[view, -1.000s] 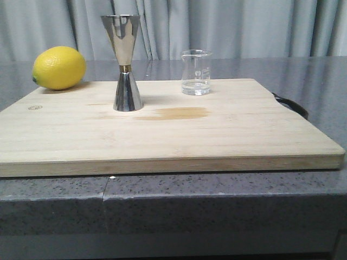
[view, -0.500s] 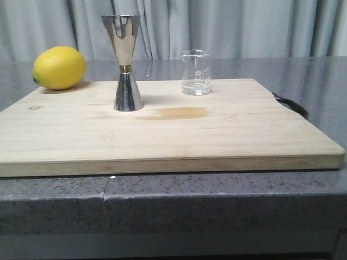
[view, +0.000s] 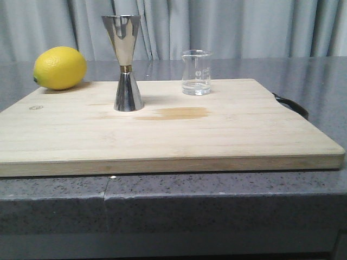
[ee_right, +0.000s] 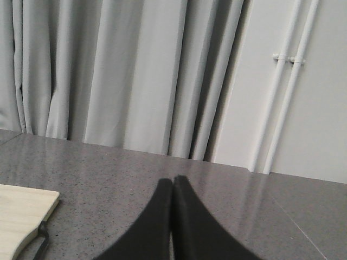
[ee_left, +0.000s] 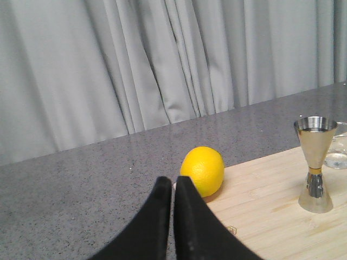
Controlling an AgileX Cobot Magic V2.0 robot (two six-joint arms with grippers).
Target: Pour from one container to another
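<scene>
Grey counter (view: 325, 70), board on it: beaker (view: 196, 72) stands right of jigger (view: 125, 62), untouched. I read left gripper (ee_left: 173, 187) and right gripper (ee_right: 173, 185) clenched, empty. Next: reach the beaker.

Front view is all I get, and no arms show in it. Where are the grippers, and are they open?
Observer: The left gripper is shut, empty, pointing toward the lemon beside the board.
Operator: And the right one?
Observer: The right gripper is shut too, over bare counter off the cutting board's handle end.
Operator: Does either see the beaker?
Observer: Only the left wrist view, where the beaker peeks out behind the jigger.
</scene>
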